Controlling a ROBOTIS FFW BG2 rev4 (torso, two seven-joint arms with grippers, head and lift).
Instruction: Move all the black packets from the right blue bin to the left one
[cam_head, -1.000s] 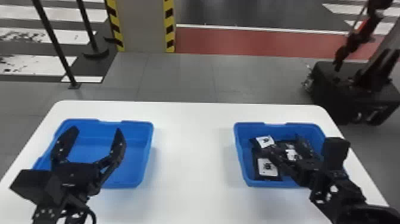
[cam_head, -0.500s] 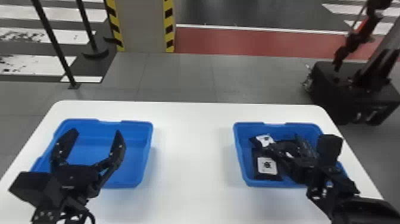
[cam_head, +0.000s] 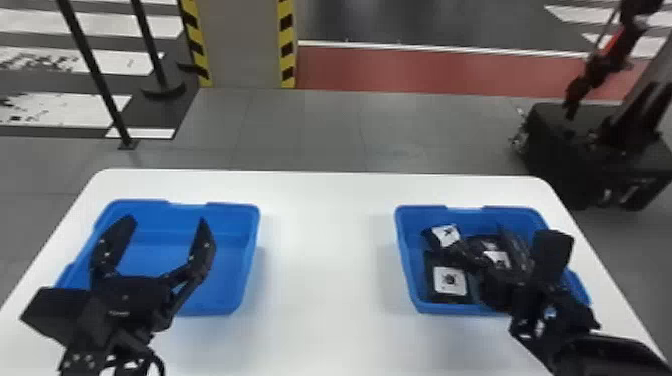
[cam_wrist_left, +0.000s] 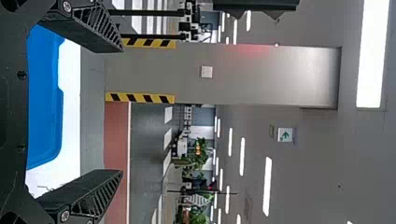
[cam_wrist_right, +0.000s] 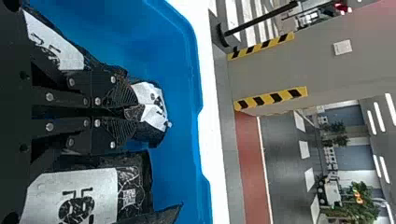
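Here we are at our right pincer (cam_wrist_right: 133, 112), closed up and clamped on the puckered film of a black packet (cam_wrist_right: 151, 103), down in the right blue bin (cam_head: 406, 280)! It looks light, floppy, perhaps a touch slippery, so we want a deep bite across the gathered film. Just beside it lies a flatter packet (cam_wrist_right: 74, 196), one we'd pinch by a raised fold. Across the surface (cam_head: 320, 300), our left pincer (cam_head: 166, 221) stands wide apart at the left blue bin (cam_head: 245, 260).

Head view looks forward, down; closer wrist views face far over left bin (cam_head: 155, 257) and right bin (cam_wrist_right: 180, 140), sharing its pillar (cam_head: 242, 45).
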